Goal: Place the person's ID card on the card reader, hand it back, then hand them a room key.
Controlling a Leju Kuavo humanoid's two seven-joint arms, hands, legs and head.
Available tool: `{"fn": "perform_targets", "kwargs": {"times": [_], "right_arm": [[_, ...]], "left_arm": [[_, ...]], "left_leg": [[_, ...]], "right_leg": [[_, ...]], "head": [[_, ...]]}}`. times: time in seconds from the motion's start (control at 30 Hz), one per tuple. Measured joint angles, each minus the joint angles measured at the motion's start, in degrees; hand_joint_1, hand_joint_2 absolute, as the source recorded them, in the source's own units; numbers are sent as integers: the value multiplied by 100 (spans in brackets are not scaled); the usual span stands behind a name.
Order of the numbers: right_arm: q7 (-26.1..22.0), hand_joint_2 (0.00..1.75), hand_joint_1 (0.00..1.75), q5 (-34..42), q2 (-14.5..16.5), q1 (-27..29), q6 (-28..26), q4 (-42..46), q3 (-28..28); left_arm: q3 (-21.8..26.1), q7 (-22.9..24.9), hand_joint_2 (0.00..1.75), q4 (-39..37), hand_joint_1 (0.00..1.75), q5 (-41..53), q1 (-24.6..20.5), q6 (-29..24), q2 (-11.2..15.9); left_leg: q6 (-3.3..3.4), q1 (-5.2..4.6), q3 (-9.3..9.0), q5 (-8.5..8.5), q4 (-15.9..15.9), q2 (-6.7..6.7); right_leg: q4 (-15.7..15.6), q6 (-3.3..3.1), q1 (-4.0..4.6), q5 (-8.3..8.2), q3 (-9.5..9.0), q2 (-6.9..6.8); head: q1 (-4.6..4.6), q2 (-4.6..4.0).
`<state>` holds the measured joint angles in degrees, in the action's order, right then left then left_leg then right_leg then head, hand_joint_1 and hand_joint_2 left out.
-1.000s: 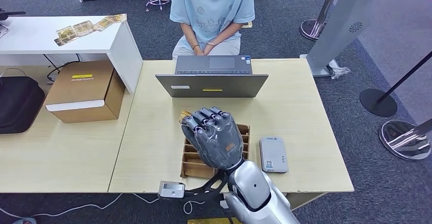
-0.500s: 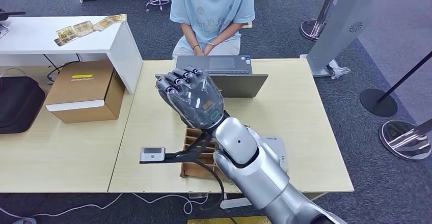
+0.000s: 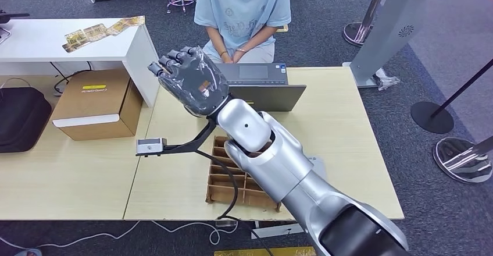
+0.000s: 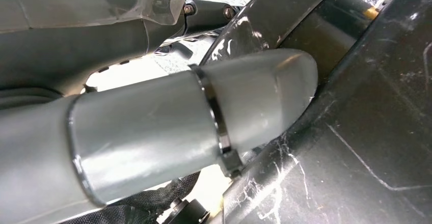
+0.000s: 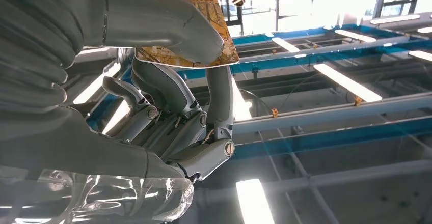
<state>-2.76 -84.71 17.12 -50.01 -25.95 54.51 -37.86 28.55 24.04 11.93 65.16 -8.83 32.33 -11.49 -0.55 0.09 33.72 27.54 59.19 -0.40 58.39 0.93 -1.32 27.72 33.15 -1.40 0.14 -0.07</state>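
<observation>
While the person (image 3: 241,11) sits waiting behind the laptop (image 3: 244,87) with hands folded in their lap, the robot's right hand (image 3: 189,81) is raised high over the far left corner of the desk (image 3: 349,128), reaching out towards them. From the wrist camera you can see it pinching a gold-patterned card (image 5: 193,30) between the thumb and a finger, the other fingers curled loosely beneath; I take this for the room key, since it looks like the patterned cards lying on the white side table (image 3: 35,41), though I can't be sure. The divided cardboard tray (image 3: 232,177) sits near the robot's edge of the desk, and the card reader (image 3: 315,162) is almost hidden behind the silver arm. My guess is the ID steps are done and this is the last handover, with the person yet to take the card. The left hand (image 4: 153,127) hangs close against dark bodywork, and I cannot tell how its fingers lie.
</observation>
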Motion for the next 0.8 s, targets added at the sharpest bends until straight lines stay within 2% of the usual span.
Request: {"fn": "perform_targets", "kwargs": {"times": [0.3, 0.57, 0.8], "right_arm": [[21, 175, 175, 195, 222, -733, 174, -1049, -78], [241, 175, 175, 838, 244, -1031, 353, -1604, -243], [513, 175, 175, 1355, 245, -1247, 362, -2056, -622]], "left_arm": [[-48, 61, 0, 0, 0, 13, -24, 45, 1], [-64, 111, 0, 0, 0, 7, -31, 48, 1], [-64, 132, 0, 0, 0, -2, -35, 45, -1]], "left_leg": [[0, 0, 0, 0, 0, -2], [0, 0, 0, -1, 0, -2], [0, 0, -1, -1, 0, -2]], "right_leg": [[0, 0, 0, 0, 0, -1], [0, 0, 0, 0, 0, 0], [1, 0, 0, 0, 0, 0]], "head": [[-1, 0], [-1, 0], [-1, 0]]}}
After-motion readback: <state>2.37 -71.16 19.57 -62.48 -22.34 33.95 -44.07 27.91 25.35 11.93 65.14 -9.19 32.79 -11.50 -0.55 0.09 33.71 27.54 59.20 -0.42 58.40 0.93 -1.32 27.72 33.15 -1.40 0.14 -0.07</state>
